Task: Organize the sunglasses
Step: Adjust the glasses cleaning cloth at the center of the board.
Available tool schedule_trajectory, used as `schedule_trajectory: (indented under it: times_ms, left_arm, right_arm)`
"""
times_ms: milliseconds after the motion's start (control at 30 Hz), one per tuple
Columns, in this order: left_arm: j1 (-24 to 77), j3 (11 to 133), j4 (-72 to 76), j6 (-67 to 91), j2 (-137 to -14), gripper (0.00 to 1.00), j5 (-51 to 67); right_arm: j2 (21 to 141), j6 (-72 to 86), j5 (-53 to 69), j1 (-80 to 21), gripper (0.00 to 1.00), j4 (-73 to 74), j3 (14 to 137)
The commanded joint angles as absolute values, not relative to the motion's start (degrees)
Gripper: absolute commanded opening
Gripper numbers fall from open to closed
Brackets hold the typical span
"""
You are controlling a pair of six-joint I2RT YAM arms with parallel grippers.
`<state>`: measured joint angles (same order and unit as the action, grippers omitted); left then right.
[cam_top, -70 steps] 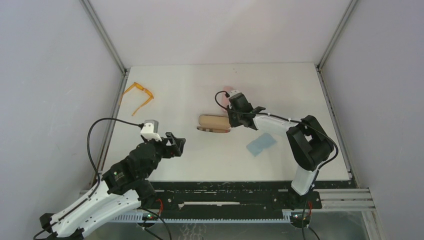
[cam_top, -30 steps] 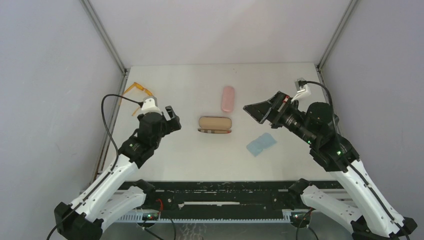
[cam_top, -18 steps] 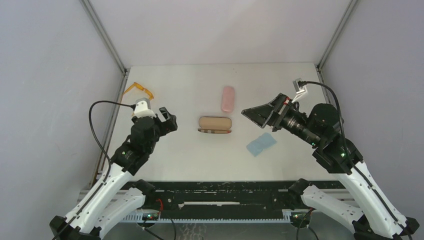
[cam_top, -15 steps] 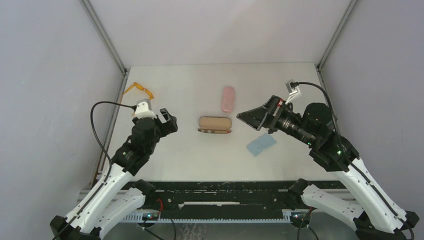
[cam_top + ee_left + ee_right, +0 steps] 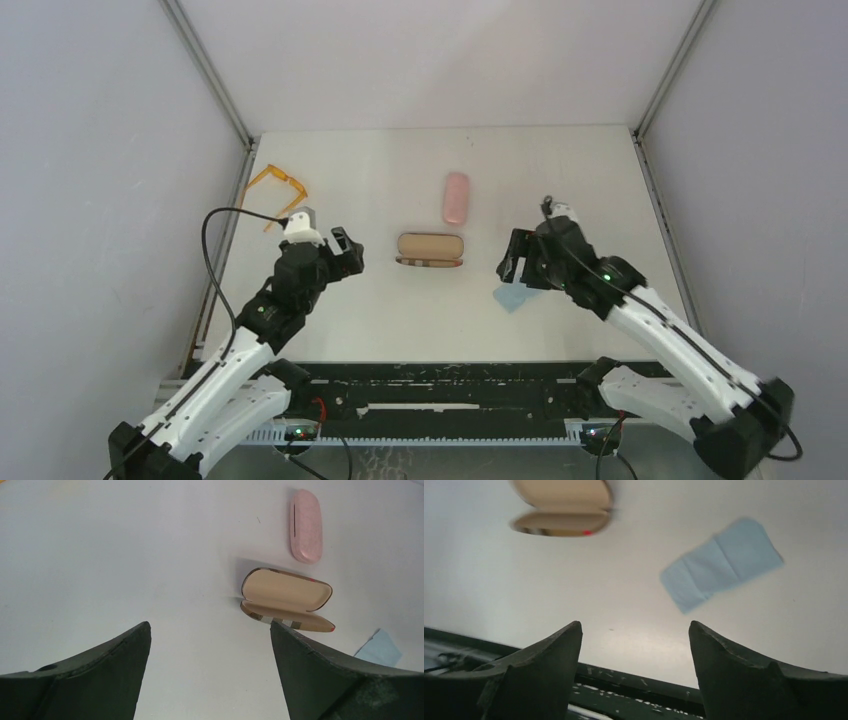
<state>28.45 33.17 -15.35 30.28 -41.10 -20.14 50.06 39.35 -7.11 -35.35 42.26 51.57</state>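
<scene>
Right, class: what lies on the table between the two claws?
The open brown case lies between the left claw and the right claw. The top external view shows this.

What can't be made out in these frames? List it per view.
- Blue cloth: in the top view the right gripper covers most of it. It is blurred in the right wrist view.
- Brown case: in the right wrist view it is cut off by the top edge and blurred.
- Pink case: it is closed, so its contents are hidden in the top and left wrist views.
- Orange sunglasses: they show in the top view, too small for lens detail, and only a sliver shows in the left wrist view.
</scene>
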Motion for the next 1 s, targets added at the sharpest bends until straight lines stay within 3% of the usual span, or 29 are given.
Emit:
schedule_trajectory:
  times_ms: [0, 133, 400, 967]
  left_arm:
    - [28.1, 30.3, -8.9, 28.6, -41.0, 0.92, -17.8]
    - [28.1, 27.6, -6.5, 28.7, -40.7, 0.9, -17.4]
    - [28.1, 24.2, -2.0, 27.8, -40.6, 0.88, -16.3]
    - [28.1, 22.5, 1.5, 26.1, -43.2, 0.86, -15.0]
  right_arm:
    - [58.4, 32.1, -9.1, -34.6, 0.75, 42.8, 50.3]
    - [63.1, 29.6, -6.8, -34.6, 0.52, 38.1, 49.0]
    - [74.6, 27.7, -4.6, -34.6, 0.42, 32.6, 49.4]
    - [91.4, 25.9, -6.2, -34.5, 0.44, 32.1, 55.3]
